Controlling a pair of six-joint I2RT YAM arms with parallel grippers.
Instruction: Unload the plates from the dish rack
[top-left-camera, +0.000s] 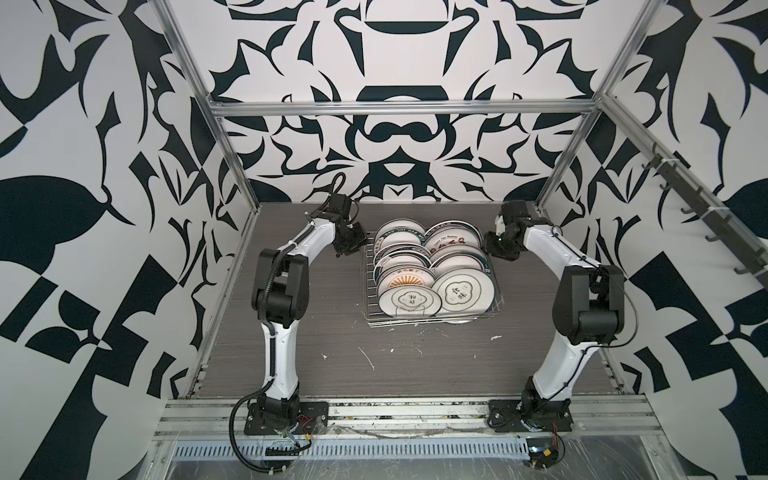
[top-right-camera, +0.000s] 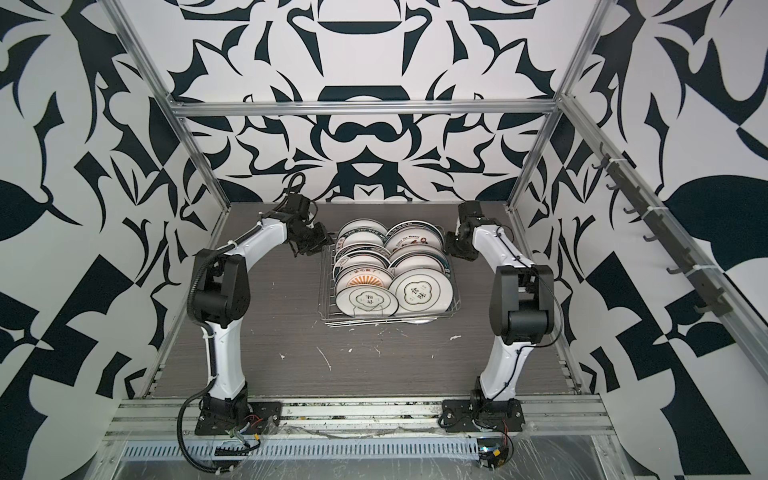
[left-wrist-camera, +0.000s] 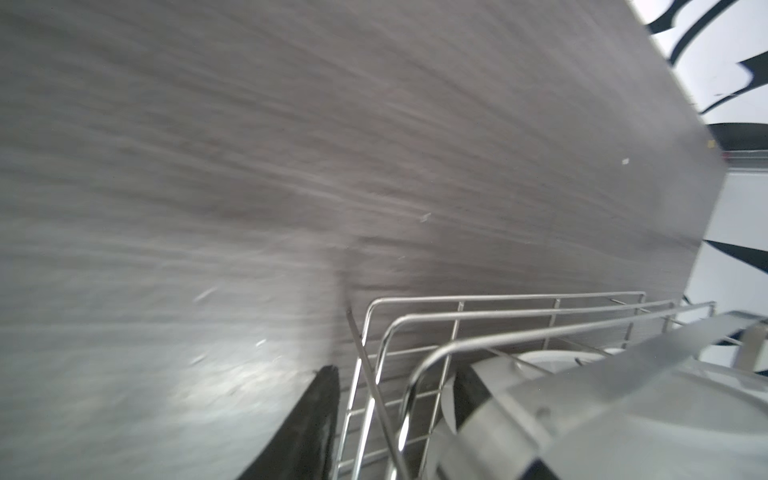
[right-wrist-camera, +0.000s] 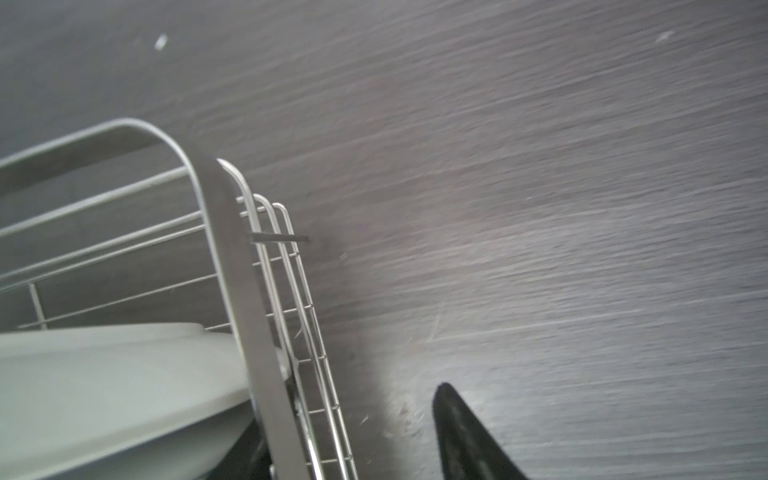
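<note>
Left wrist view: left gripper (left-wrist-camera: 395, 386) at the back end of the dish rack (left-wrist-camera: 459, 316), one black finger (left-wrist-camera: 316, 428) just outside the rack's side wire, the other inside. Part way apart. Cannot tell if pinching the wire or only near it. Across the rack, right gripper (top-left-camera: 494, 249) the same way, half wide, outer finger (right-wrist-camera: 465, 436) clear of the wire, holding nothing. All plates (top-left-camera: 409, 297) inside the rack, two rows, leaning on each other, none out yet.

Could go wrong from here: closing on wire and not on a plate, then lifting and tipping the whole rack. Bumping a back plate and knocking the row forward like dominoes. Chipping a rim.

Around the rack: bare grey table (top-left-camera: 291, 332), small white bits (top-left-camera: 366, 358) just in front of the rack. In the way: the rack's wire side and tight packed plates, so little room for a finger.
</note>
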